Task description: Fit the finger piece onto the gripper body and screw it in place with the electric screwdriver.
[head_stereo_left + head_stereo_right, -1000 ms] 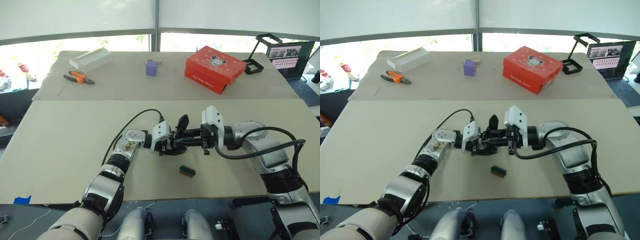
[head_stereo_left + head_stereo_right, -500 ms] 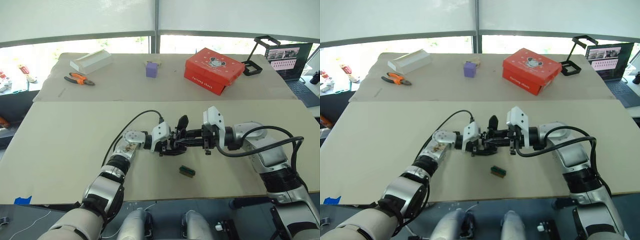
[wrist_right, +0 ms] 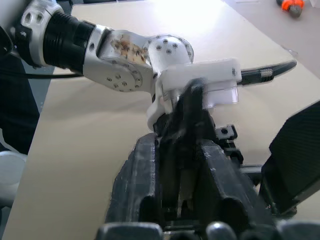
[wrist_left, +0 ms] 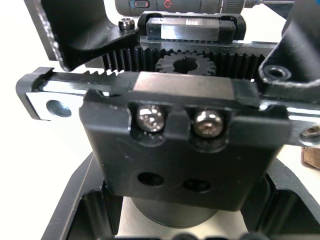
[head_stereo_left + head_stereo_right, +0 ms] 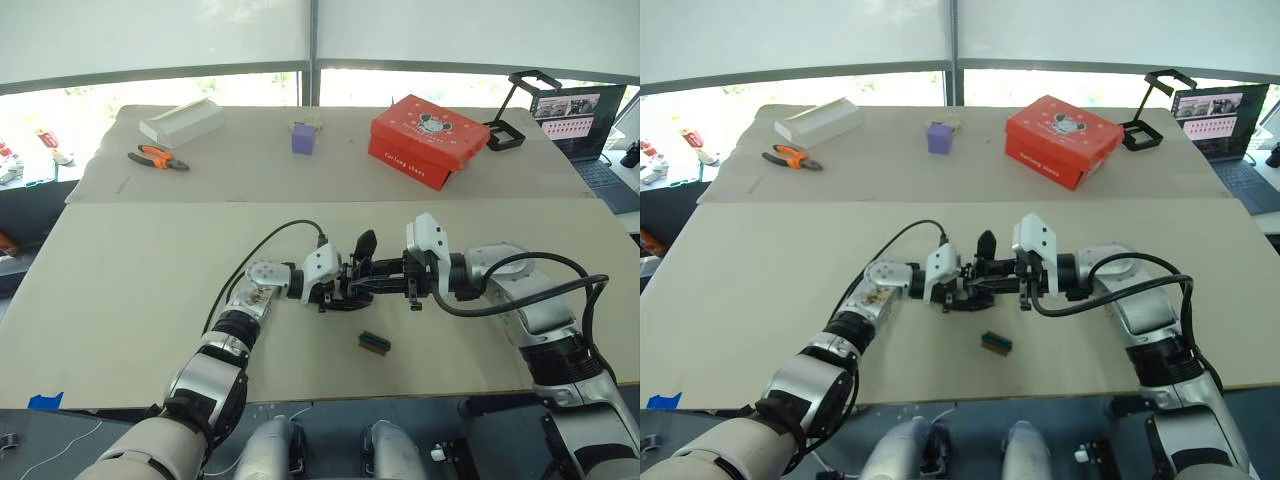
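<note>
The gripper body point(image 5: 345, 291), a chunky black mechanism with a toothed rack and two silver screws point(image 4: 150, 118), is held over the middle of the table by my left gripper point(image 5: 326, 287), which is shut on it. A black pointed piece point(image 5: 366, 244) stands up from the body; it looks like the finger piece, seated on the rack. My right gripper point(image 5: 406, 281) is nearly shut, at the black parts of the body. In the left wrist view the electric screwdriver's red markings point(image 4: 167, 4) show just behind the rack.
A small green-and-brown block point(image 5: 374, 342) lies on the table just nearer than the grippers. On the far table are a red box point(image 5: 430, 138), a purple block point(image 5: 304, 137), orange pliers point(image 5: 158, 157), a white box point(image 5: 181, 120), a black stand point(image 5: 520, 100) and a laptop point(image 5: 585, 115).
</note>
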`<state>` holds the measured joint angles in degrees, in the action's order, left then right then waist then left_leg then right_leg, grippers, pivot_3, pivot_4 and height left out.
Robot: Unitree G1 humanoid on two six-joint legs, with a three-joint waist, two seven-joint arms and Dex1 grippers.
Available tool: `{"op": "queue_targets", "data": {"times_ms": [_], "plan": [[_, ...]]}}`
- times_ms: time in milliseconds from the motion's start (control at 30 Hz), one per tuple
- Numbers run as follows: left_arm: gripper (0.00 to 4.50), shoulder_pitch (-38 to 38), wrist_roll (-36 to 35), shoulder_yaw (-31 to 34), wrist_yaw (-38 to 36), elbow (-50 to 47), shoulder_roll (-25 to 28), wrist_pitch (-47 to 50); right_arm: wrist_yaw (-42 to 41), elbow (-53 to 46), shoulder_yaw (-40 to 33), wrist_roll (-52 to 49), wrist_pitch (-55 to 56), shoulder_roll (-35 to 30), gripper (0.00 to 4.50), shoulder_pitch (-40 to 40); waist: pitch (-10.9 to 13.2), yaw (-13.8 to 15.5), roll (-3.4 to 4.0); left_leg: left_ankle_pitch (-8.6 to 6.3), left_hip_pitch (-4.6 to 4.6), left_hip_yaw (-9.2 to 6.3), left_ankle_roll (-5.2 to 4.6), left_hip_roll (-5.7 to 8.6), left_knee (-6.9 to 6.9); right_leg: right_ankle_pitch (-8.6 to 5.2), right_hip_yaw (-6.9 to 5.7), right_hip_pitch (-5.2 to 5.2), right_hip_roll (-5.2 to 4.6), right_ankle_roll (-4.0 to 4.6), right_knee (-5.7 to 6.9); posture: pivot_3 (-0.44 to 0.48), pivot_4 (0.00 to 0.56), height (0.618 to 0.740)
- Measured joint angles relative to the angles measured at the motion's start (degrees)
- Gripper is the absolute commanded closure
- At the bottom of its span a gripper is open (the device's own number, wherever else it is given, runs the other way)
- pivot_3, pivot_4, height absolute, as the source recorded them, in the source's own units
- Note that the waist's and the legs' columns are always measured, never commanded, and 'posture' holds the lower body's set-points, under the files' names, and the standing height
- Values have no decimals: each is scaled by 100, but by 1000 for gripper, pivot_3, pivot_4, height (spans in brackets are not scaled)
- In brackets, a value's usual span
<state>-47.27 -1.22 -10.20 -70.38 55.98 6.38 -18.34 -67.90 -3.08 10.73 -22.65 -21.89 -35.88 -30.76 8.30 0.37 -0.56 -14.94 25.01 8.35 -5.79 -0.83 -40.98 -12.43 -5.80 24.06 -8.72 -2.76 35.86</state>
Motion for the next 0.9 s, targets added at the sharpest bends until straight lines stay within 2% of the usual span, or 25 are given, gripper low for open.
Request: {"op": "queue_targets", "data": {"times_ms": [233,400,467,533,567,667,800,900], "plan": [[2105,6,-12,4,-15,-20,7,18,-62,-777,-222,-250,164,47,17,75,1,25,1,0,9,2,-1,2,0,0,-2,5,-1,0,-2,0,150,740],[2105,16,-25,17,4,-24,7,46,-69,-1038,-530,-499,257,30,17,325,1,25,1,0,9,2,-2,2,0,0,-2,4,-1,0,-2,0,150,740],[1101,21,-63,43,8,-37,3,123,-75,-1158,-651,-577,257,-3,0,451,1,32,1,0,9,2,-2,2,0,0,-3,5,-1,0,-1,0,150,740],[283,81,-129,51,-4,-156,-13,218,-72,-1431,-987,-780,252,-217,0,801,2,66,-1,-3,12,0,-6,2,1,0,-6,4,-2,-1,-6,0,150,740],[18,126,-153,64,-12,-234,3,243,-62,-1595,-1246,-897,233,-358,0,1034,2,70,-2,-4,12,0,-8,2,1,0,-6,3,-2,-1,-10,0,150,740],[18,322,-348,149,-160,-578,232,455,95,-2100,-2136,-1328,62,-677,0,1736,2,29,-2,-5,14,2,-10,1,4,0,-4,6,-3,-1,-11,0,150,740],[18,926,-667,214,-917,-1500,1032,717,490,-2736,-3533,-1780,-273,-840,0,3076,2,4,-1,3,12,1,5,-6,14,-6,-6,11,5,9,-4,0,150,740],[18,1333,-839,268,-1152,-2150,1544,925,615,-3027,-4521,-1873,-351,-746,0,4223,3,64,-1,2,9,-2,4,-4,12,-6,-8,4,3,8,-4,0,150,740]]}}
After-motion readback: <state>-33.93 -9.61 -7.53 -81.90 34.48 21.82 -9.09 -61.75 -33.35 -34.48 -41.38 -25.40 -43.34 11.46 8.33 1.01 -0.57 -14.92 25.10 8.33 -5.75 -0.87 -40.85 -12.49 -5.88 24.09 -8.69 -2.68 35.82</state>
